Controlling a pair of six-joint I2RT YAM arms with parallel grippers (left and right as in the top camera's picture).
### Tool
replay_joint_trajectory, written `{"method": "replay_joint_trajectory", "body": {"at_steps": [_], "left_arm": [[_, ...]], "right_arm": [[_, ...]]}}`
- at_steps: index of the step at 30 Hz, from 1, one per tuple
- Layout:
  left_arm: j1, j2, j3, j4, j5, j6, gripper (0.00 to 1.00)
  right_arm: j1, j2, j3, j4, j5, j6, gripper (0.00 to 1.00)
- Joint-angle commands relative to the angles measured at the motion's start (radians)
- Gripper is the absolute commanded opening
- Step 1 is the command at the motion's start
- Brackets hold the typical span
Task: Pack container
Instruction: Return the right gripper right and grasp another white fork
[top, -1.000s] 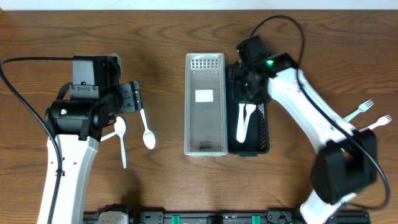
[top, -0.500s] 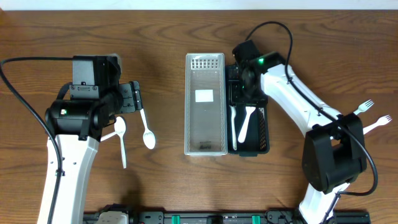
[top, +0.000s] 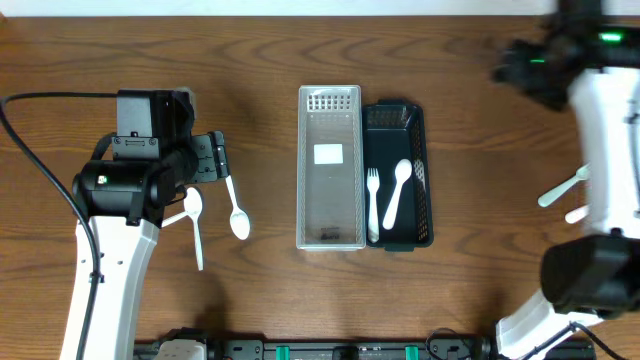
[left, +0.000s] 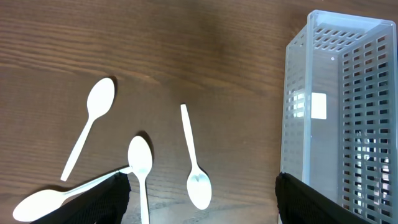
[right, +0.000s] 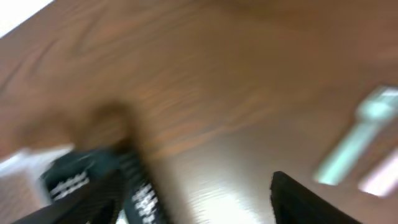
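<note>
The black container (top: 421, 150) sits right of the clear container (top: 329, 165) at the table's middle. A white fork (top: 373, 200) and a white spoon (top: 397, 190) lie inside the black one. My right gripper (top: 515, 68) is high at the back right, blurred and open, with nothing between its fingers (right: 311, 199). The black container (right: 81, 180) shows at the left of the right wrist view, with a pale fork (right: 367, 134) at the right. My left gripper (left: 202, 211) hangs open over loose white spoons (left: 197, 174), left of the clear container (left: 336, 124).
Two white spoons (top: 237, 215) (top: 195, 225) lie by my left gripper (top: 215, 160). Two forks (top: 565, 188) lie at the right edge, partly under the right arm. More spoons (left: 93, 121) (left: 140, 168) lie on the wood in the left wrist view.
My right gripper opened over the black container, left the fork in it beside the spoon, then swung fast up to the back right. The left arm stayed still.
</note>
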Motion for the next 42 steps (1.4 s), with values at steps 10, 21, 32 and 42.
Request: {"method": "replay_joint_trajectory", "body": {"at_steps": [10,21,32,42], "left_arm": [[-0.001,0.005,0.022,-0.002,0.006,0.002,0.77],[-0.001,0.005,0.022,-0.003,0.006,0.002,0.77],[-0.001,0.005,0.022,-0.003,0.006,0.002,0.78],[-0.001,0.005,0.022,-0.003,0.006,0.002,0.77]], "right_arm": [[-0.344,0.035,-0.248,0.105,0.013,-0.077,0.84],[-0.382,0.129,-0.484,0.312,0.013,-0.143,0.83],[-0.383,0.245,-0.484,0.388,0.009,-0.188,0.83],[-0.383,0.293,-0.484,0.422,0.009,-0.195,0.84]]}}
